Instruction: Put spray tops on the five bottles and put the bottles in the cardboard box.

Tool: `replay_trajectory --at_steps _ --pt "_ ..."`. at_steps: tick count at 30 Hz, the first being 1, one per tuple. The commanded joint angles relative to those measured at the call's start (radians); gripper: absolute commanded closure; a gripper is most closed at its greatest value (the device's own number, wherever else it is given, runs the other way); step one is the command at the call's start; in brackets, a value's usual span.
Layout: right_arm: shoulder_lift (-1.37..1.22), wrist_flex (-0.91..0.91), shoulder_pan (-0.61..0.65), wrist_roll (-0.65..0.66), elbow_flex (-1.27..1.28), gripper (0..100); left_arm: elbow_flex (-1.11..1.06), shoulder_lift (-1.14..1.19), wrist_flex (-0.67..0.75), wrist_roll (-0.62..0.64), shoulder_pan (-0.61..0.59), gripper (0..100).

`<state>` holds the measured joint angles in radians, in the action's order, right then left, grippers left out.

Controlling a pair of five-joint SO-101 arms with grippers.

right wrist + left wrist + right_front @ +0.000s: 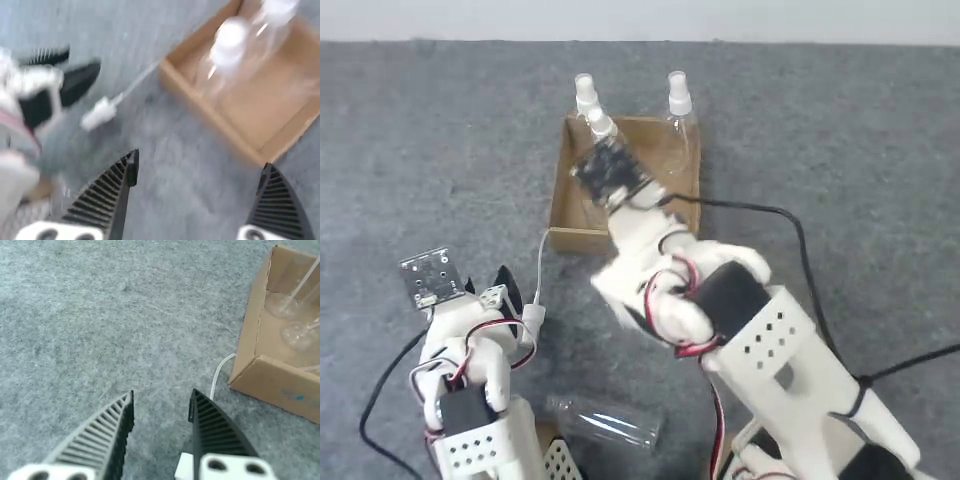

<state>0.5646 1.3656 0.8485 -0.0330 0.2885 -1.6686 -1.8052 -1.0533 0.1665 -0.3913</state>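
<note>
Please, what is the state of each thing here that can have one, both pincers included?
Left pincer: open, empty.
Right pincer: open, empty.
Box: open, partly filled.
Bottles in box: four, upright, tops on.
Loose bottle: lying on its side, no top.
Spray top: lying loose, not fitted.

White arms, black ribbed tool

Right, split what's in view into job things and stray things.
Job: cardboard box; four capped bottles standing in it; uncapped bottle lying on the table; loose spray top with its tube.
Stray: black cable trailing over the table.
</note>
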Motion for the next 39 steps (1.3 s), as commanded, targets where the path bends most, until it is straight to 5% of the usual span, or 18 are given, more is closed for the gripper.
replay_trajectory --at_steps 1,21,28,39 --pt "0.048 0.074 0.051 0.06 0.04 67.8 0.01 -0.017 0.032 -0.006 0.005 83" --pt "0.048 0.084 0.36 0.092 0.339 67.9 0.013 -0.017 0.032 -0.002 -0.003 83" --pt "0.048 0.084 0.389 -0.074 0.341 67.9 0.015 -0.017 0.032 -0.002 -0.005 83" --pt "0.048 0.093 0.539 -0.141 0.404 67.9 0.008 -0.017 0.071 0.0 -0.04 83"
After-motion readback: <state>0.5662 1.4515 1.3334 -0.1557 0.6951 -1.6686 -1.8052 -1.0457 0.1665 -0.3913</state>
